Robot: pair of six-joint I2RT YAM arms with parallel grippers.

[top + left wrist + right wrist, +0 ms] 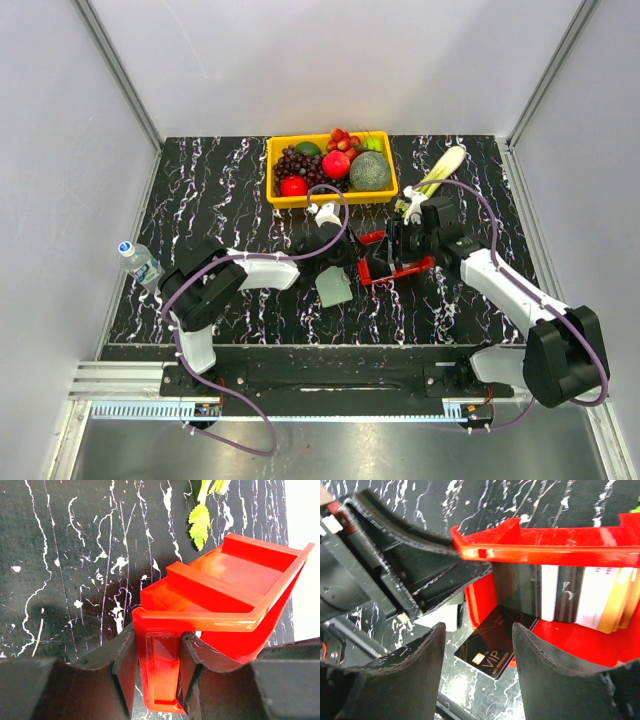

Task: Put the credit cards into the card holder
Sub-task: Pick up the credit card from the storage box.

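A red plastic tray [396,268], the card holder, lies tipped at mid-table. My left gripper [157,647] is shut on its end wall [161,667]; in the top view the left gripper [350,255] sits at the tray's left. Several credit cards [590,597], whitish, dark and orange, stand on edge inside the tray. A black VIP card [492,647] lies half out of the tray on the table. My right gripper [477,635] is open, with its fingers on either side of that card and above it. A flat grey-green thing lies on the table just to the front left of the tray.
A yellow basket [272,172] of fruit stands at the back. A pale green vegetable [440,170] lies to its right, and its leaf shows in the left wrist view [200,520]. A water bottle [140,262] lies at the table's left edge.
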